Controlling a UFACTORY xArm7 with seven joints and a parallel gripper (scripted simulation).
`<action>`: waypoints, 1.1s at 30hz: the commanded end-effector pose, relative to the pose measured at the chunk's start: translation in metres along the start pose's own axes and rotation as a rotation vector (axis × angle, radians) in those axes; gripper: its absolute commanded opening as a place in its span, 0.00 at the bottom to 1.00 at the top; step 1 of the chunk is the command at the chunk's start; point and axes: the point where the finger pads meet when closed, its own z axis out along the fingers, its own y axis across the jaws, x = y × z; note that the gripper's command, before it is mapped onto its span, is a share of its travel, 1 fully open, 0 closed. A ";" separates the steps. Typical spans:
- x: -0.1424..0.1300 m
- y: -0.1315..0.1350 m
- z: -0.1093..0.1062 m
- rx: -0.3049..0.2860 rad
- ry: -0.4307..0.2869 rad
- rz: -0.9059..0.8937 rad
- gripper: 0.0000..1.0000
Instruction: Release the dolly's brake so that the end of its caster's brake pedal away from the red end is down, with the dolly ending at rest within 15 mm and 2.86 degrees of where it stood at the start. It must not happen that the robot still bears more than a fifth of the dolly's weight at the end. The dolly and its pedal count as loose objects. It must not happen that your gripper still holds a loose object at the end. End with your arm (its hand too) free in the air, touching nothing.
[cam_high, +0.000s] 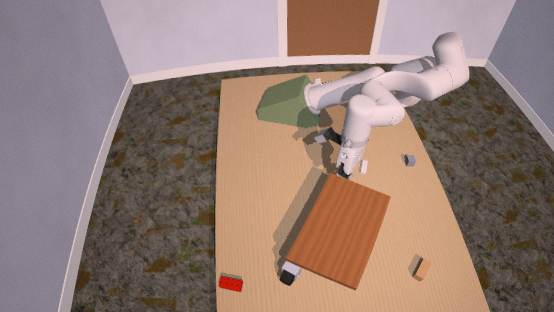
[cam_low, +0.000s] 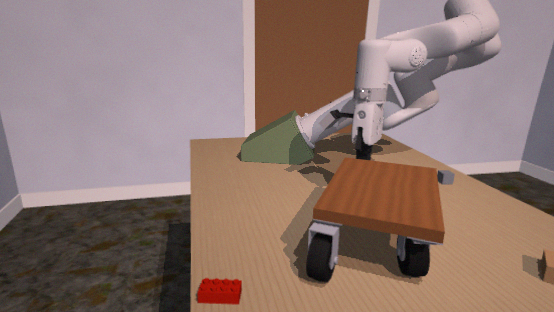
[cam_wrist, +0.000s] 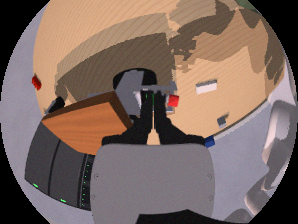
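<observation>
From where I stand, the dolly (cam_low: 382, 195) sits on the tan mat (cam_low: 235, 210) with its wooden deck level and two black casters showing under the near edge. The arm reaches down from the far right and plants its gripper (cam_low: 363, 150) just beyond the deck's far corner. The fingers are pressed fully together with nothing between them, so they work as a single blunt tip rather than as a clamp. Through the wrist view, that tip (cam_wrist: 152, 117) hangs right over a grey caster housing (cam_wrist: 133, 86) tucked beside the corner of the deck, and a small red patch (cam_wrist: 174, 100) shows just to the right of the fingers; I take that to be the red end of the brake pedal. If so, the end that has to go down lies on the other side of the fingers from the red, toward the housing and the deck, and the pedal's long axis runs roughly left to right across the wrist picture. Whether the tip already touches the pedal I cannot tell. The push, I judge, needs to be mostly straight down, since any sideways shove would roll the dolly off its spot. A green wedge (cam_low: 277, 142), a red brick (cam_low: 220, 291) and a small grey block (cam_low: 445, 176) lie well apart from all this.
</observation>
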 end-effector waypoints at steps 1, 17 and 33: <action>0.000 0.002 0.003 -0.008 0.000 0.000 0.00; 0.000 0.002 0.003 -0.008 0.000 0.000 0.00; 0.000 0.002 -0.042 -0.008 0.000 0.000 0.00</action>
